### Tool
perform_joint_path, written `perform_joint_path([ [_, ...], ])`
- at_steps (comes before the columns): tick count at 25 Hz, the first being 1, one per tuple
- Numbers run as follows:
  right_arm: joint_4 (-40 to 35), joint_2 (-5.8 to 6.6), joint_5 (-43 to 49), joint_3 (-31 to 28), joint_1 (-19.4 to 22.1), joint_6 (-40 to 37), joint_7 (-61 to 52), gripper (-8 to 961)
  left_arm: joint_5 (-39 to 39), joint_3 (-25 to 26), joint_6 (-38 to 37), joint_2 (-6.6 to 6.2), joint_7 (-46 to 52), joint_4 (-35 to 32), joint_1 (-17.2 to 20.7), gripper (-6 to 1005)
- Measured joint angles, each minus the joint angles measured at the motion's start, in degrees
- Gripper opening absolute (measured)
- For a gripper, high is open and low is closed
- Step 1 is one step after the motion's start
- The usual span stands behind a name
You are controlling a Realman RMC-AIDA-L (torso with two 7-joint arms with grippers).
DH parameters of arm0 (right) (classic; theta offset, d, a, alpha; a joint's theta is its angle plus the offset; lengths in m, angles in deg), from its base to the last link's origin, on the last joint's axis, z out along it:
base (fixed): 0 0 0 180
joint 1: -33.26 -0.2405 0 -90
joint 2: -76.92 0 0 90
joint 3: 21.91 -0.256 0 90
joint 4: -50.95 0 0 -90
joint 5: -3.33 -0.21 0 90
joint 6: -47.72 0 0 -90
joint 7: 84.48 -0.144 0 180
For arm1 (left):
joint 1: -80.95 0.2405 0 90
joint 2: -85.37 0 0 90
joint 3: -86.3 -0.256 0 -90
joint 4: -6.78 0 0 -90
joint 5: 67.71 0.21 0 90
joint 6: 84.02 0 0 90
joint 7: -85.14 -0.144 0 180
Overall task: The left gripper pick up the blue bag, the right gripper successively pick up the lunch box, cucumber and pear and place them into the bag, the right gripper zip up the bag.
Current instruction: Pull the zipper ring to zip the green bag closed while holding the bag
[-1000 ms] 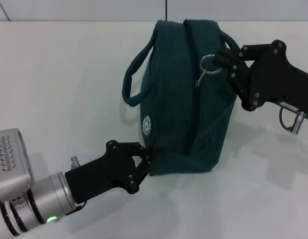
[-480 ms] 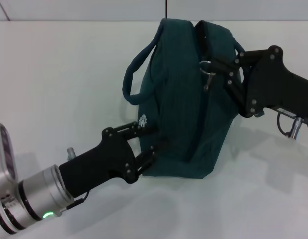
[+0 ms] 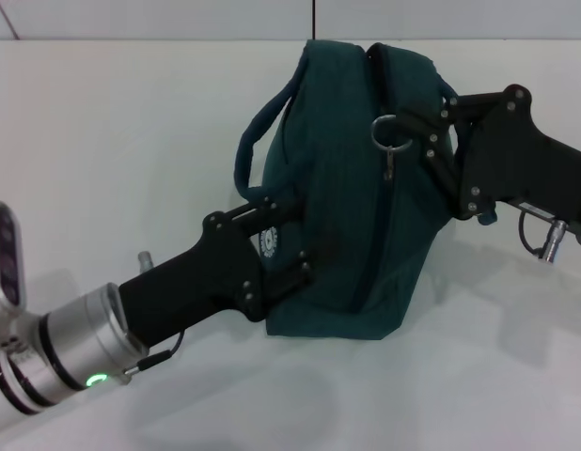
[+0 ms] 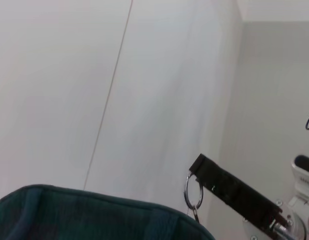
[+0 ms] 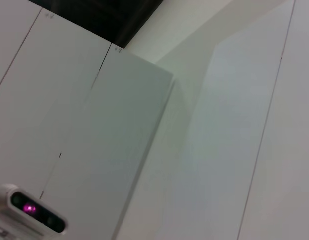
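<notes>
The blue bag stands on the white table, its zipper running up the near face. My left gripper is at the bag's lower left side, open, its fingers spread against the fabric around the round white logo. My right gripper reaches in from the right at the bag's top and is shut on the metal ring pull of the zipper. In the left wrist view the bag's top edge shows with the ring pull at the right gripper's tip. The lunch box, cucumber and pear are out of view.
One padded handle loops out on the bag's left, the other peeks out behind the right gripper. White table surface surrounds the bag. The right wrist view shows only white panels and a small white device with a pink light.
The left gripper let go of the bag's lower corner, opened and rose along its side. The bag leaned slightly to the right. The right gripper stayed on the ring pull.
</notes>
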Motion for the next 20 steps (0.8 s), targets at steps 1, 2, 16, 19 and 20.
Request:
perform_joint_path([
  [1,0.0,0.00,0.0,0.1,-0.1,0.0,0.0,17,0.0,0.0,0.0,0.02,0.2,0.1,-0.4,522],
  [2,0.1,0.00,-0.1,0.3,-0.1,0.1,0.0,17,-0.1,0.0,0.0,0.05,0.4,0.2,-0.6,520],
  [16,0.7,0.00,-1.7,1.9,0.1,-0.2,0.0,17,-2.1,0.0,1.3,0.07,-0.2,0.3,-1.5,391],
  [19,0.7,0.00,-2.3,2.8,0.1,-0.2,0.0,18,-2.6,0.0,1.8,0.07,-0.3,0.3,-1.5,293],
  [20,0.8,0.00,-2.3,2.9,0.1,-0.2,0.0,18,-2.6,-0.1,1.8,0.07,-0.3,0.2,-1.5,260],
])
